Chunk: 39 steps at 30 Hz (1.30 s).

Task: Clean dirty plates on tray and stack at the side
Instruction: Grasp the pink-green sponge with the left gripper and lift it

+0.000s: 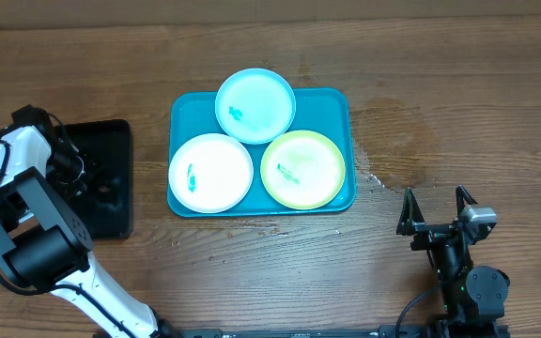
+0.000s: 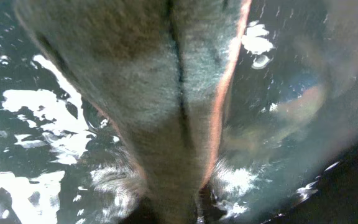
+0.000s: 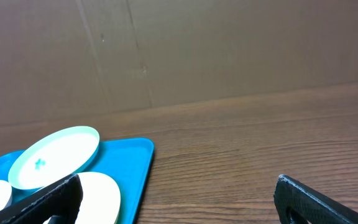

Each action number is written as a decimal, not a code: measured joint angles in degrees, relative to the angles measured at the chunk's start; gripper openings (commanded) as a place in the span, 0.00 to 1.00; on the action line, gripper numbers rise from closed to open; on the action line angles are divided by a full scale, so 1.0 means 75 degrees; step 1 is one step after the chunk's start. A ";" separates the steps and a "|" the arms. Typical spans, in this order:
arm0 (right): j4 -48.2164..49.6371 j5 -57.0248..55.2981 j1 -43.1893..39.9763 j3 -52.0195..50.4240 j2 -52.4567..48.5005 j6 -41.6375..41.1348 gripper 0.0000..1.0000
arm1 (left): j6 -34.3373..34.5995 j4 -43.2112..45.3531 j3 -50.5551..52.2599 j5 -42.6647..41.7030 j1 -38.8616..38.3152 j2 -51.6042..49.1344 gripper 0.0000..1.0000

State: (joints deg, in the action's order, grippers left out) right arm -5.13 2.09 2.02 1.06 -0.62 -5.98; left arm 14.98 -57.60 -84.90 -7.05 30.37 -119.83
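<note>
This looks like a robotics lab bench. Two robot arms, left and right, are mounted at the near edge of a wood-grain table. Plain brown cardboard screens the far side. A blue tray of plastic plates sits mid-table, with a black tray at the left.

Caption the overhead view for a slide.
Three smeared plates sit on a blue tray, a black tray beside it.
</note>
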 measured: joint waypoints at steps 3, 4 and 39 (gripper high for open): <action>0.0000 0.0000 0.0000 0.0000 0.0000 0.0000 1.00 | 0.0015 0.0446 0.0009 -0.0003 0.0000 0.0000 1.00; 0.0000 0.0000 0.0000 0.0000 0.0000 0.0000 1.00 | 0.0017 0.0627 0.0009 0.0032 0.0000 0.0000 1.00; -0.0006 0.0000 0.0000 0.0000 0.0000 0.0003 1.00 | 0.0015 0.0909 0.0000 0.0376 0.0000 0.0000 1.00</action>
State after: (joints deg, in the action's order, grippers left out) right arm -5.17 2.09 2.02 1.06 -0.62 -5.96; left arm 15.09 -50.78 -84.90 -4.23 30.37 -119.83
